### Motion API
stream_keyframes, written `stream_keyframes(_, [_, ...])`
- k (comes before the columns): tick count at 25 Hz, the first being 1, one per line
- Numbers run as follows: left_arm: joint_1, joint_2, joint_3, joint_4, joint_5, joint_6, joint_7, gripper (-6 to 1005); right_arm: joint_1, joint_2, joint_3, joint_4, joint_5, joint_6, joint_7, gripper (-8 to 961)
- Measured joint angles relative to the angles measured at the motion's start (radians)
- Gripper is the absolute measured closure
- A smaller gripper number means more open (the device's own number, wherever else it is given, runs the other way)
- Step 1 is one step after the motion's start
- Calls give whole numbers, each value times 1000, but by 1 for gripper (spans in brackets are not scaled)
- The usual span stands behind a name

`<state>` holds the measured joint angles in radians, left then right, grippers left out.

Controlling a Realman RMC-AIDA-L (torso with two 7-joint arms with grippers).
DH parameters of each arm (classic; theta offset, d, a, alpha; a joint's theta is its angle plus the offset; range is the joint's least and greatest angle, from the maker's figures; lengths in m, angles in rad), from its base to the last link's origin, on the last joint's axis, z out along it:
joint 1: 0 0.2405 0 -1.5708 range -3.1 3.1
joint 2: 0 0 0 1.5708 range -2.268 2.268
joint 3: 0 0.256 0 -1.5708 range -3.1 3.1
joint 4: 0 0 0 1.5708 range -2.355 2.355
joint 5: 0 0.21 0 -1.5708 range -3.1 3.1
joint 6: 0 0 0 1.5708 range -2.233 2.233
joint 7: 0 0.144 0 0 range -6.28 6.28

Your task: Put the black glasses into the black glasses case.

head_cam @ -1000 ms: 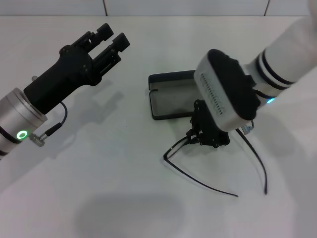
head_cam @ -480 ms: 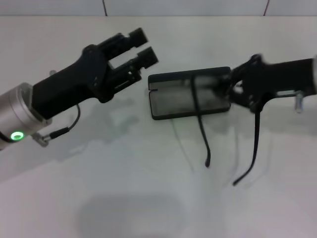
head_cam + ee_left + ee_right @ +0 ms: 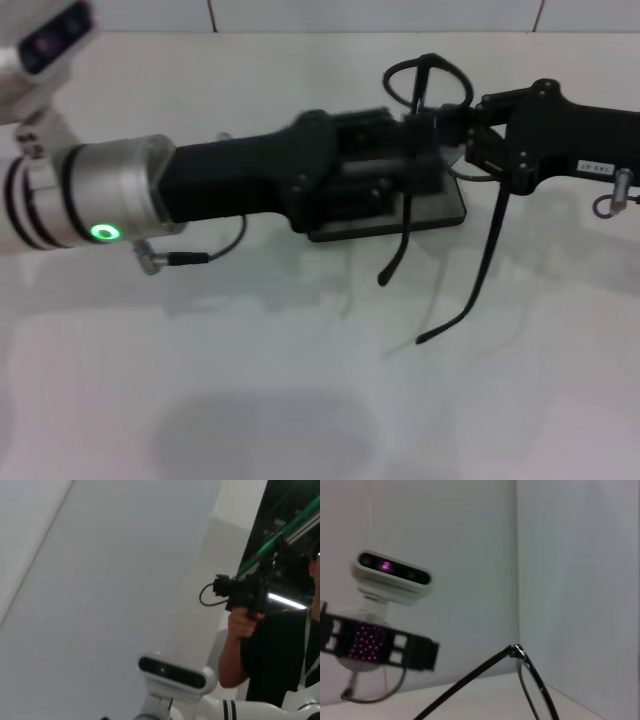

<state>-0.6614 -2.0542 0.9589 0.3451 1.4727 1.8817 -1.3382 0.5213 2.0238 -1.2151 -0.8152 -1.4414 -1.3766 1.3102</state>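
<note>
My right gripper [image 3: 470, 135] comes in from the right and is shut on the black glasses [image 3: 425, 85], holding them in the air above the case. One lens stands up and both temple arms hang down over the table. The black glasses case [image 3: 445, 205] lies open under them, mostly hidden by my left arm. My left gripper [image 3: 405, 165] reaches across from the left over the case, right next to the glasses. In the right wrist view the glasses frame [image 3: 520, 654] shows close up.
The white table [image 3: 250, 380] spreads in front of the case. A white wall edge [image 3: 300, 15] runs along the back. The left wrist view shows a person [image 3: 250, 625] holding a device, and my right wrist camera [image 3: 175, 672].
My left arm has swung right and now covers the case. My right gripper has lifted the glasses higher and turned them, so a lens now stands upright.
</note>
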Motion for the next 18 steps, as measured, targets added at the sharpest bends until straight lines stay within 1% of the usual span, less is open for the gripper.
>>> stream_keyframes(5, [-15, -7, 0, 0, 22, -46, -35, 418, 2, 3, -35, 6, 32, -27, 0, 852])
stream_keyframes(11, [7, -3, 0, 0, 42, -78, -39, 418, 8, 2, -70, 11, 44, -33, 0, 852])
stream_keyframes(18, [19, 3, -3, 0, 43, -72, -36, 418, 5, 2, -97, 12, 49, -36, 0, 852])
